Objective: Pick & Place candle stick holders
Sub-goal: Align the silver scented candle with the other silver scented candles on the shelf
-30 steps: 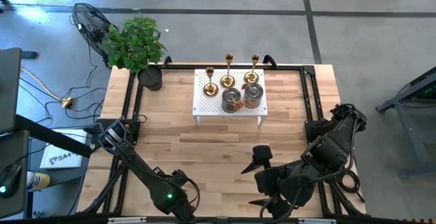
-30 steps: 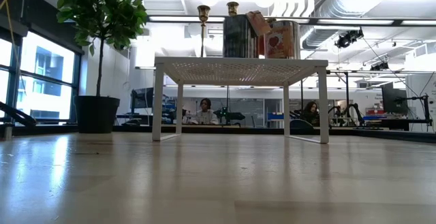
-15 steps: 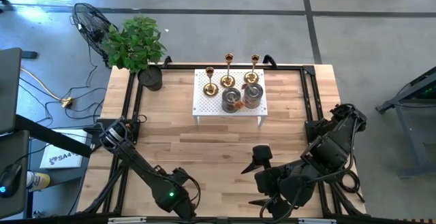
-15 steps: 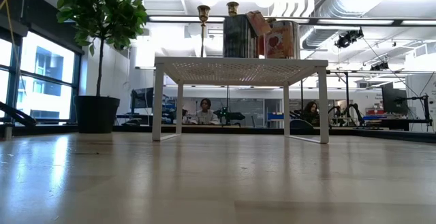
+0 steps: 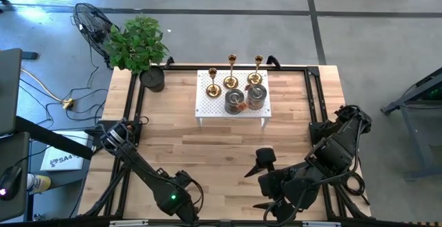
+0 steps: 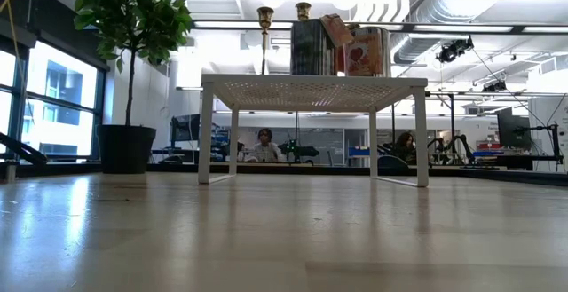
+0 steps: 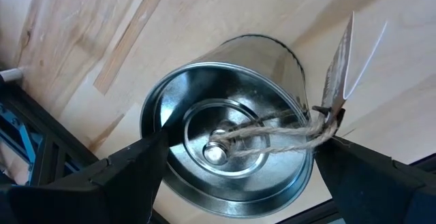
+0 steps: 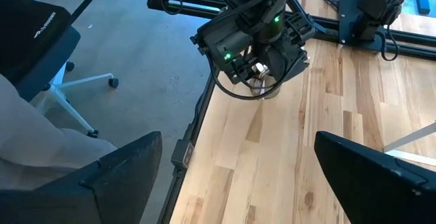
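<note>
Three gold candle sticks and two silver-grey cylinders stand on a small white stand at the table's far middle; they also show in the low view. A third silver-grey cylinder, with a twine loop and a paper tag, stands on the wood at the table's near left corner. My left gripper is above it, open around it; the right wrist view shows both. My right gripper is open and empty at the near right. My left gripper comes at the cylinder from above, pointing down, one finger on each side of its round wall. The cylinder sits upright, lid up, between the fingers. Its bottom appears to rest on the table.
A black plant pot with a leafy plant stands at the far left corner. Black frame rails run along the table's sides. Bare wood lies between the stand and the arms. An office chair and people show beyond the table.
</note>
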Tool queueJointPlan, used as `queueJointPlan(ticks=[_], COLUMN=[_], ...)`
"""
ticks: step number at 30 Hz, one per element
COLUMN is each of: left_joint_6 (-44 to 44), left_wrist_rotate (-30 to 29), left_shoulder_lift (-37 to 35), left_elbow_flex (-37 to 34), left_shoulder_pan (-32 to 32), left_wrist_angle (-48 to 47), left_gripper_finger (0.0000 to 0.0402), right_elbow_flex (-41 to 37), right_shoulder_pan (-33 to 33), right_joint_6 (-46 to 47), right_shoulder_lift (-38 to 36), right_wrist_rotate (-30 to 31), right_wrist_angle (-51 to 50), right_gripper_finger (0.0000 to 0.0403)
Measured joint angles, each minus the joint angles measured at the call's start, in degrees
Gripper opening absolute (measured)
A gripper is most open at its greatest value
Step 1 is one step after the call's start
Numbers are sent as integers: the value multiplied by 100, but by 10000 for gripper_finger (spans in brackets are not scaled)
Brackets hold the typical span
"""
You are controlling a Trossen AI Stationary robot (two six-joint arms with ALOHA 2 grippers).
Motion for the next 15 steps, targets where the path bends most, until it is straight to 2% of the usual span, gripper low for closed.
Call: queueJointPlan(ticks=[15], left_joint_6=[-2], left_wrist_rotate=[-293], left_shoulder_lift=[-3], left_elbow_flex=[-7], left_shoulder_pan=[0], left_wrist_angle=[64], left_gripper_finger=[353], right_elbow_flex=[0], right_shoulder_pan=[0], right_joint_6=[0], right_shoulder_lift=[0], right_wrist_rotate=[-13], right_wrist_angle=[-1], right_gripper_finger=[378])
